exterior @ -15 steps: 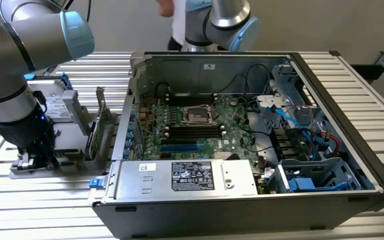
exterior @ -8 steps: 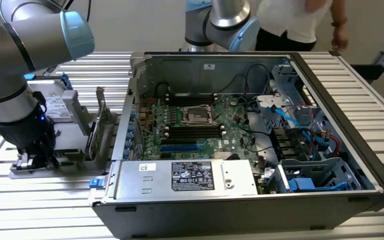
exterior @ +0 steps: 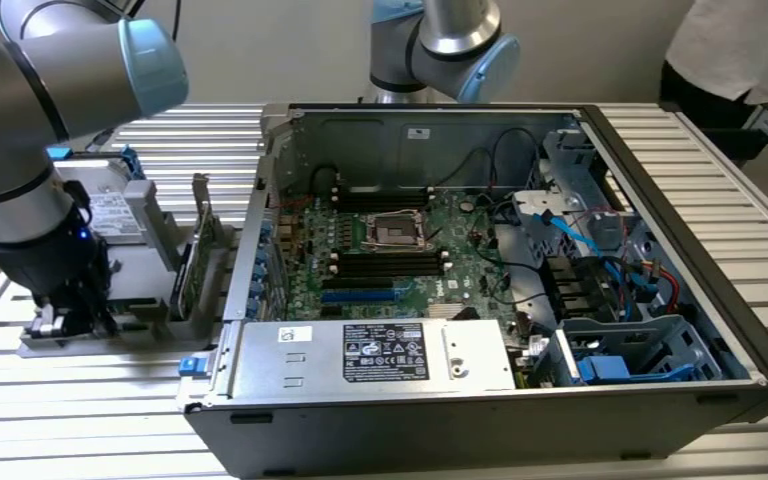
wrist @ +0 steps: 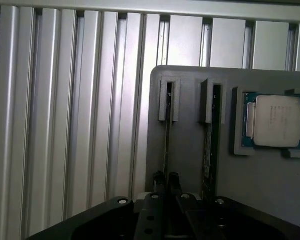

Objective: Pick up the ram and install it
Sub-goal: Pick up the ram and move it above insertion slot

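Grey plastic holder keeps the ram on edge in its outermost slot (light, stiff, fragile). The gripper sits over one end, closed or not I cannot tell. Pinch the flat faces, not the chips.

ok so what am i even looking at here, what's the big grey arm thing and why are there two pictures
The grey jointed machine is a robot arm, and the gripper is the grasping part at its end. One picture comes from a camera standing off the arm, the other from a camera on its wrist. On the slatted metal table sits an open computer case with its motherboard exposed. Beside the case, at the exterior view's left, is a grey holder. It carries the ram, a thin memory stick standing on edge, a second stick and a processor chip. The gripper is down at the ram, which sits in its slot, not yet lifted.
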Available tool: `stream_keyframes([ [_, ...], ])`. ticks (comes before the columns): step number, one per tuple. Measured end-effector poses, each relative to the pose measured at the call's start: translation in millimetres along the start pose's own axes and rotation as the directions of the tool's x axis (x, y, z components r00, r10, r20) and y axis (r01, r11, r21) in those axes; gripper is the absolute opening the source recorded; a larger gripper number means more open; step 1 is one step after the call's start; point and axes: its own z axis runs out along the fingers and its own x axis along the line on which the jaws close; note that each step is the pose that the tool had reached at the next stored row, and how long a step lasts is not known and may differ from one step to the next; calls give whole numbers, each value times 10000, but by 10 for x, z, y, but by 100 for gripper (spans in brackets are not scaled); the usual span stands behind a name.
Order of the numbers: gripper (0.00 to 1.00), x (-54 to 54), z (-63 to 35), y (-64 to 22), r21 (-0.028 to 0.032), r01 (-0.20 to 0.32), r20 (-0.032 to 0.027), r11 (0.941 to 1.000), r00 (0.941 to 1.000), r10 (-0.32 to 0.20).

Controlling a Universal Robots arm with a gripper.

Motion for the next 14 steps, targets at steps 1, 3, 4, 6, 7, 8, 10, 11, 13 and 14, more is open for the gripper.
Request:
stream_keyframes([
  [1, 13, 0, -6, 0, 1, -6, 1, 10000, 10000, 6],
  [3, 13, 0, -19, 1, -1, -21, 1, 10000, 10000, 21],
  [4, 13, 1, -26, 2, -1, -28, 1, 10000, 10000, 28],
  [6, 13, 1, -44, 3, -2, -44, 2, 10000, 10000, 44],
  [7, 13, 1, -50, 3, -1, -54, 3, 10000, 10000, 54],
  [8, 13, 0, -56, 3, -1, -65, 4, 10000, 10000, 65],
  [10, 13, 0, -70, 3, -2, -86, 5, 10000, 10000, 86],
  [11, 13, -1, -78, 3, -2, -97, 6, 10000, 10000, 97],
  [13, 13, -4, -96, 5, -3, -120, 7, 9999, 9999, 120],
  [14, 13, -5, -105, 5, -3, -131, 7, 9999, 9999, 131],
])
